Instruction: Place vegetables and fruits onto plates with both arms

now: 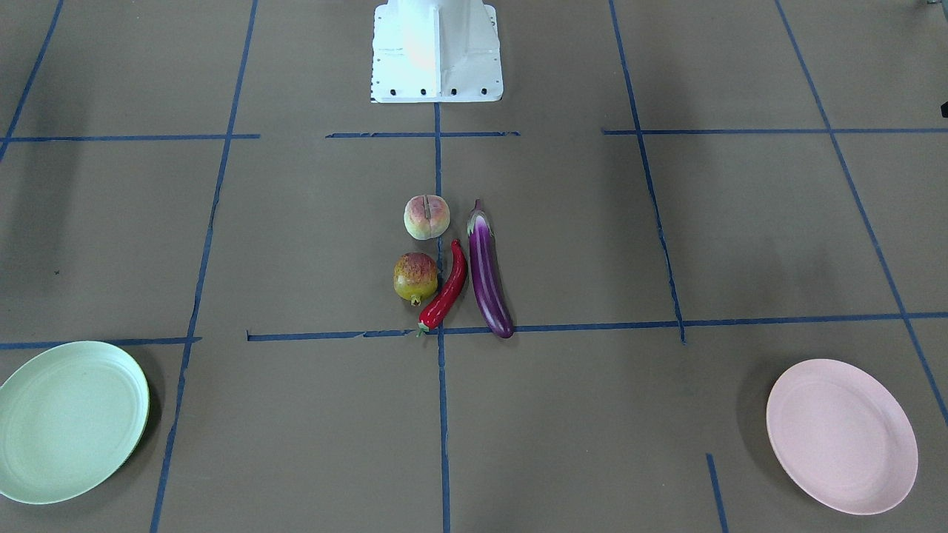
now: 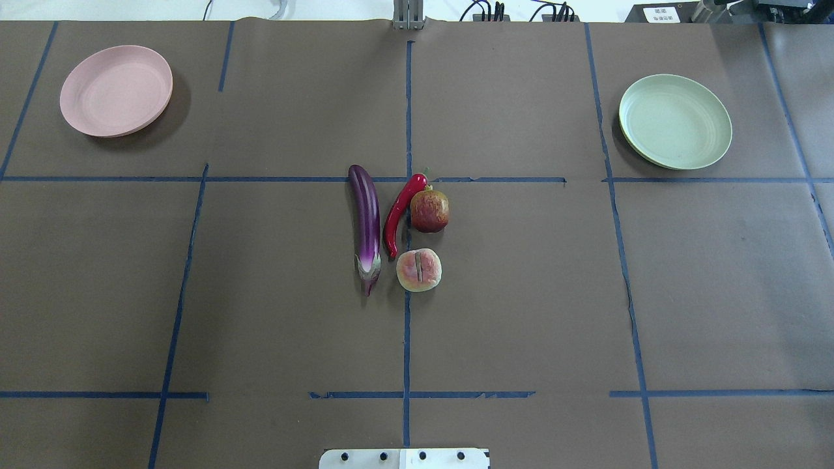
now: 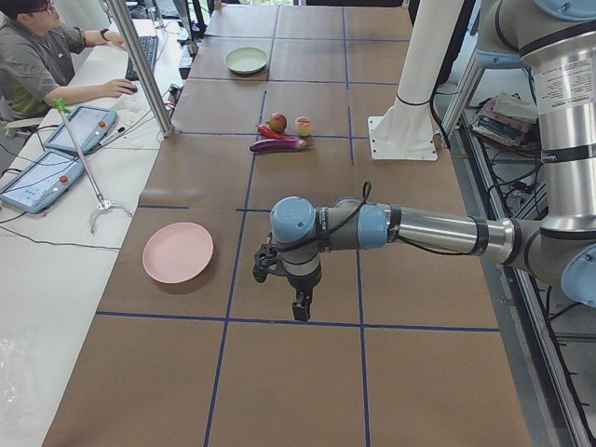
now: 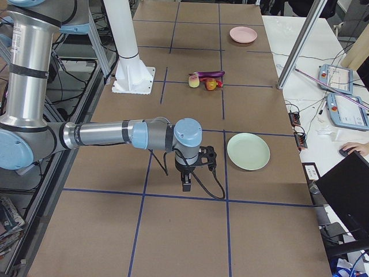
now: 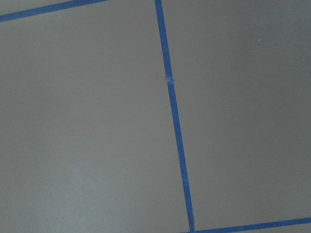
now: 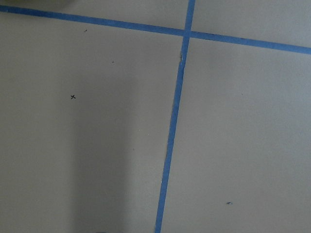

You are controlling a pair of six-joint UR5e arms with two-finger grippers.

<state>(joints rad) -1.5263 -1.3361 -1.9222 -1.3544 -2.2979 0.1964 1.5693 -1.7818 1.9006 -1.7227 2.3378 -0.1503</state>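
The purple eggplant (image 2: 367, 221), red chili (image 2: 399, 212), pomegranate (image 2: 429, 210) and peach (image 2: 419, 270) lie close together at the table's middle. The pink plate (image 2: 116, 90) sits far left and the green plate (image 2: 675, 121) far right, both bare. My left gripper (image 3: 300, 305) hangs over the table beside the pink plate (image 3: 177, 252), far from the produce. My right gripper (image 4: 187, 183) hangs beside the green plate (image 4: 248, 151). Neither shows in the overhead or front views, so I cannot tell whether they are open or shut. Both wrist views show only brown paper and blue tape, except for the green plate's edge in the right one.
The white base block (image 1: 437, 52) stands at the robot's edge of the table. Blue tape lines (image 2: 406, 111) grid the brown cover. An operator (image 3: 37, 56) and teach pendants (image 3: 37, 182) are along the far side, with metal posts (image 3: 140, 65) at the table's edge.
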